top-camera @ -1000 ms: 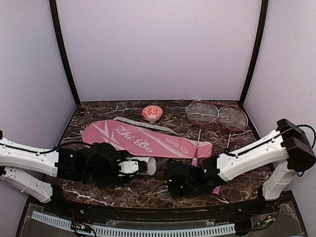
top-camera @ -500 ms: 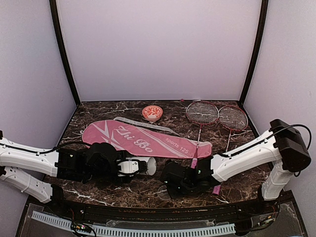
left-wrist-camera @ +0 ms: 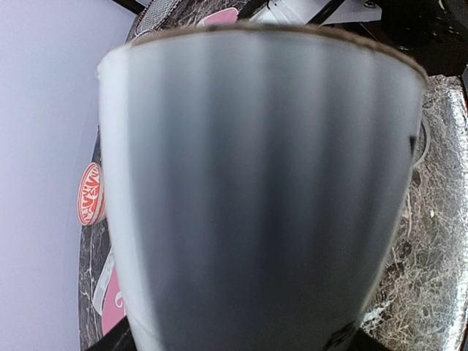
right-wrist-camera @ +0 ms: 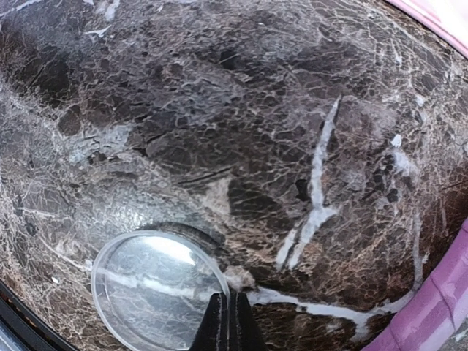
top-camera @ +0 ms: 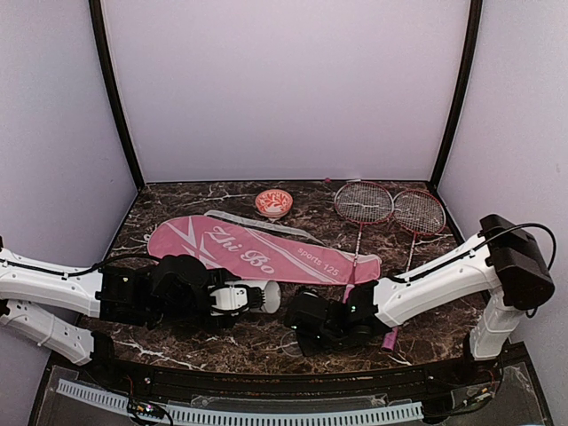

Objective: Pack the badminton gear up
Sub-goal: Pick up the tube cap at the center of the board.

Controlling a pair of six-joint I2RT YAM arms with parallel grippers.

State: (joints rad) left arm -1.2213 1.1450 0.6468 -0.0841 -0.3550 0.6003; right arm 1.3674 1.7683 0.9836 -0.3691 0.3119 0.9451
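The long white tube [top-camera: 259, 297] lies level in the lower middle of the overhead view, one end facing right. From the left wrist it fills nearly the whole frame, and I can't tell what is inside it. The left gripper [top-camera: 232, 299] is clamped around its body, with the left arm lying low across from the left edge.

The pink racket cover [top-camera: 257, 252] lies flat just above the tube. The two rackets [top-camera: 364, 202] rest outside it at upper right, and a small bowl [top-camera: 273, 203] sits at top centre.

The right arm reaches in low from the right edge. The right gripper [right-wrist-camera: 228, 325] has its fingers pressed together right at the rim of a clear round lid [right-wrist-camera: 157, 289] on the marble table [right-wrist-camera: 219, 110]. I can't tell whether the rim is caught between them.
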